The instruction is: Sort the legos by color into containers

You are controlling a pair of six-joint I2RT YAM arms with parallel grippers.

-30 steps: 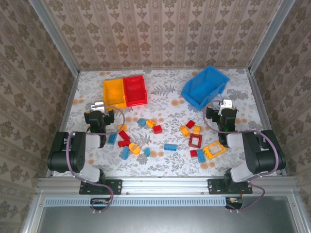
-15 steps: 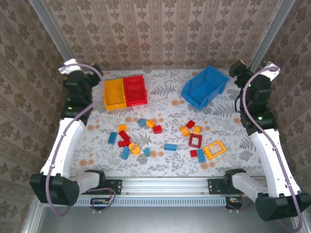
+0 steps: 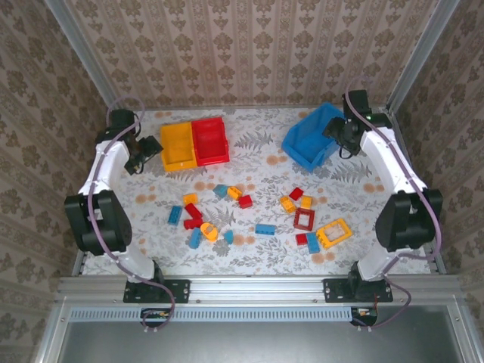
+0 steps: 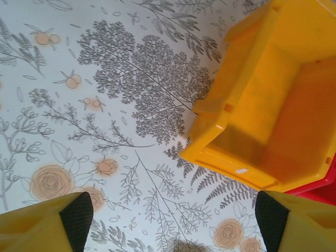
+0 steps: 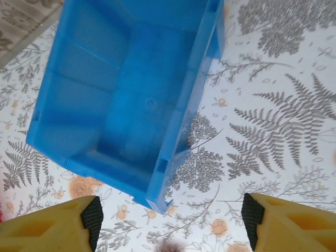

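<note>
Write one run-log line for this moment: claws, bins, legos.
left claw: open, above table beside yellow bin | right claw: open, beside blue bin | legos: loose on table, unsorted

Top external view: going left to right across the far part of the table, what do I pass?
left gripper → yellow bin → red bin → blue bin

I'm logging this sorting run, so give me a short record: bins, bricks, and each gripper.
bins: yellow bin and red bin side by side far left, blue bin far right, all empty
bricks: legos scattered on the table, none in a bin
left gripper: open, empty, beside the yellow bin
right gripper: open, empty, beside the blue bin
</note>
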